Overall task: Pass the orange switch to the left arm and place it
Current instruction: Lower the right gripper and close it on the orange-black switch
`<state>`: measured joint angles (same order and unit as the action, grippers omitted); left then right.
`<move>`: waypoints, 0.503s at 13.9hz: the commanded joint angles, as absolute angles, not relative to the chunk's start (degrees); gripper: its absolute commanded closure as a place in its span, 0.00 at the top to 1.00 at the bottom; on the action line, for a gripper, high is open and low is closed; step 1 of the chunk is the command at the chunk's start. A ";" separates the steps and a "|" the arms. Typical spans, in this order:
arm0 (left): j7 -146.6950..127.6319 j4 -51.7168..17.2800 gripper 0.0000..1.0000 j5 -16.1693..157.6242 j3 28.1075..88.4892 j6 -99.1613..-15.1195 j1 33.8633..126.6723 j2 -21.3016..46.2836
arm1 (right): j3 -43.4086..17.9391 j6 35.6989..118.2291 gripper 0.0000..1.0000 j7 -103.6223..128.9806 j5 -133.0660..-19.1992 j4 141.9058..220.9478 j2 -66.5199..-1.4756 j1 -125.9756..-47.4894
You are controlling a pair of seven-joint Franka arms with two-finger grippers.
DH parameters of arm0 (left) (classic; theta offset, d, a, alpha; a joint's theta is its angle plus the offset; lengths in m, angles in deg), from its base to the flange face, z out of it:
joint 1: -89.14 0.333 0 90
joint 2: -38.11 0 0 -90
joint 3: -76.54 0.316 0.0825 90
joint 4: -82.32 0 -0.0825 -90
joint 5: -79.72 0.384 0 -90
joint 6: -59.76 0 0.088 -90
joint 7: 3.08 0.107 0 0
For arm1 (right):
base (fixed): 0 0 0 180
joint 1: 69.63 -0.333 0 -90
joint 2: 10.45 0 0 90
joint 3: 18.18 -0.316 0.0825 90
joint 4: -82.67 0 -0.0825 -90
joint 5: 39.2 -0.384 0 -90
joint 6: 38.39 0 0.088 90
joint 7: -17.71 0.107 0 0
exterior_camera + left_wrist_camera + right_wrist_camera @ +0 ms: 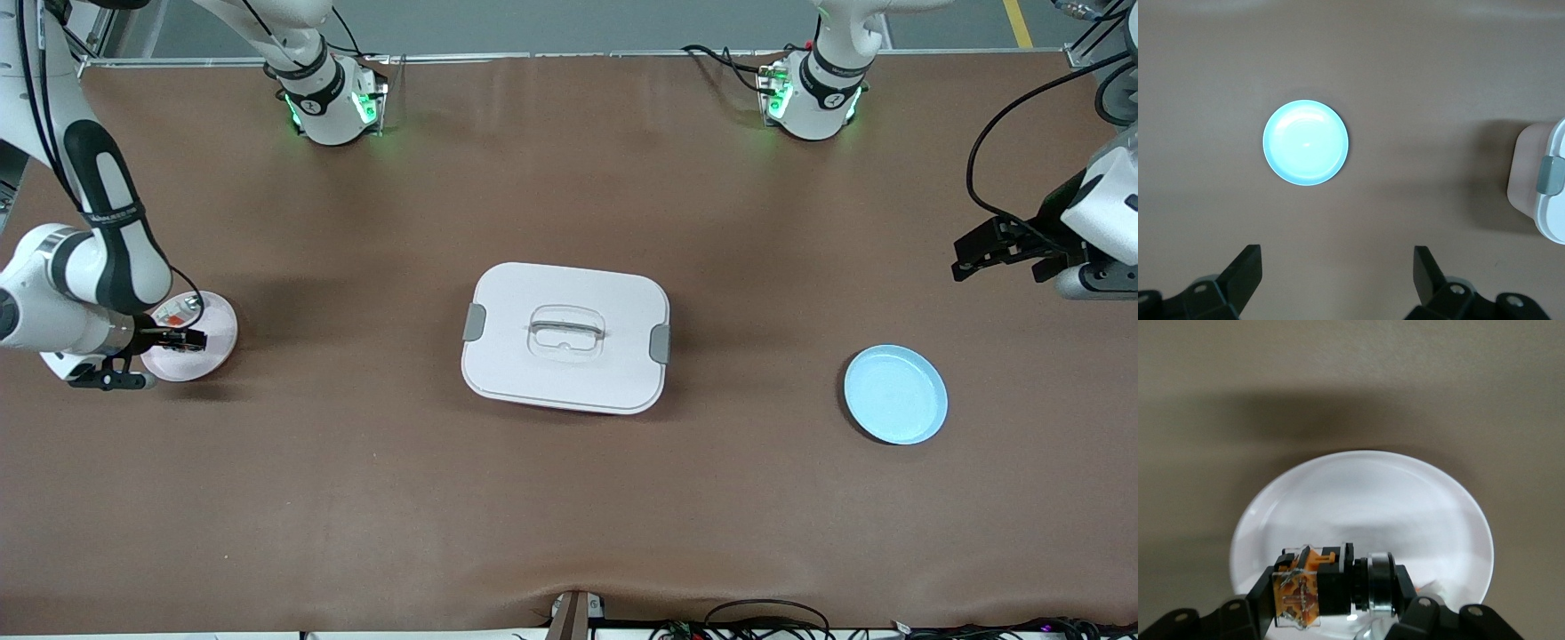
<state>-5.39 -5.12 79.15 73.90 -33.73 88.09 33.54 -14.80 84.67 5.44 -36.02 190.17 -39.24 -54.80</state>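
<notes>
My right gripper [190, 340] is over the white plate [212, 348] at the right arm's end of the table. In the right wrist view the gripper [1331, 590] is shut on the orange switch [1318, 587], a black block with an orange clear-cased end and a silver ring. It is held low over the plate [1365, 493]; I cannot tell if it touches. My left gripper [973, 253] is open and empty in the air over bare table at the left arm's end; it waits. The white box [565, 338] sits mid-table between the arms.
A light blue plate [895, 394] lies empty toward the left arm's end, nearer the front camera than the left gripper; it shows in the left wrist view [1305, 142], with the box's clasp end [1546, 180]. A whitish part with red bits [178, 311] lies on the white plate.
</notes>
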 commanded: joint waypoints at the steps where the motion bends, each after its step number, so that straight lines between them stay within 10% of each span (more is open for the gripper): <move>1: -4.22 -4.08 1.00 79.81 73.72 -32.17 88.26 32.75 | -15.20 76.33 0.00 11.53 -37.79 186.04 -37.17 -57.93; 7: -4.40 -3.73 1.00 76.05 73.55 -32.09 88.00 33.28 | -15.20 58.85 0.00 29.54 -52.01 174.98 -36.72 -64.88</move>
<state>-5.39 -4.88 78.28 73.82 -33.32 87.87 33.08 -15.49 65.16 23.38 -47.90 180.01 -36.79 -63.32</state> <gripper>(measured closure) 0.000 0.282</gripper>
